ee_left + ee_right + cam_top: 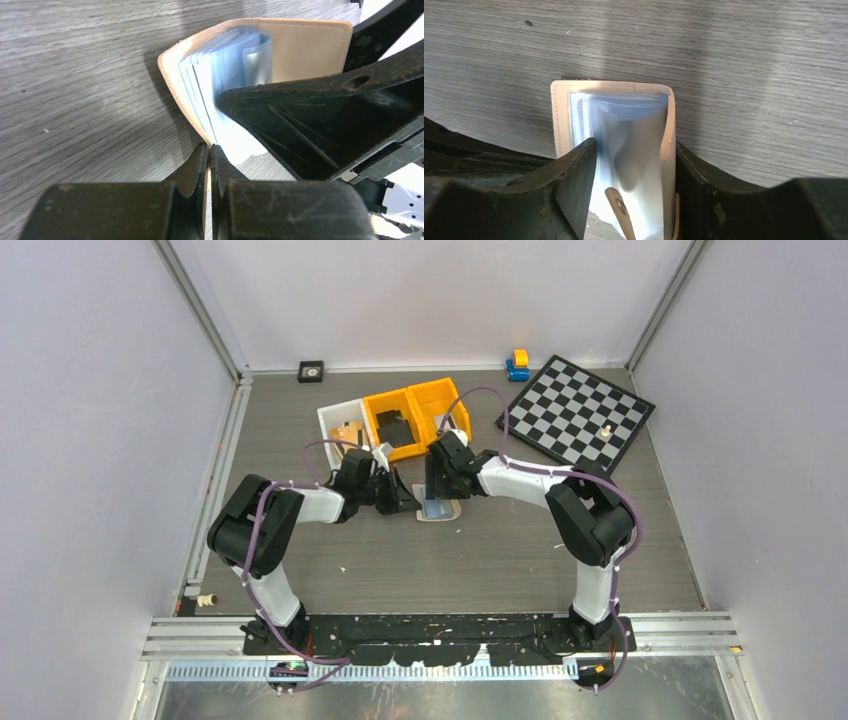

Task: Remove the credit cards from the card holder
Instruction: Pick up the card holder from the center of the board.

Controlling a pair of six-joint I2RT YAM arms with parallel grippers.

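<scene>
Midway across the grey tabletop (520, 550), well beyond the two arm bases, the tan card holder (438, 511) lies open between the end effectors. The left end effector (208, 150) has its fingers pressed together, clamped on the edge of the holder's near cover, which curves up off the wood. The bluish see-through pockets (225, 65) fan out from the spine; what they hold cannot be made out. The right end effector (635, 145) comes down over the holder with its fingers apart, one against the pockets and the other just outside the raised tan cover.

Farther back stand a white bin (333, 422) and, to its right, two orange bins (385, 400). Right of those a chessboard (570, 415) lies at an angle, with a small blue and yellow toy (517, 364) by its far corner. A small black square (311, 370) sits at the far edge, left.
</scene>
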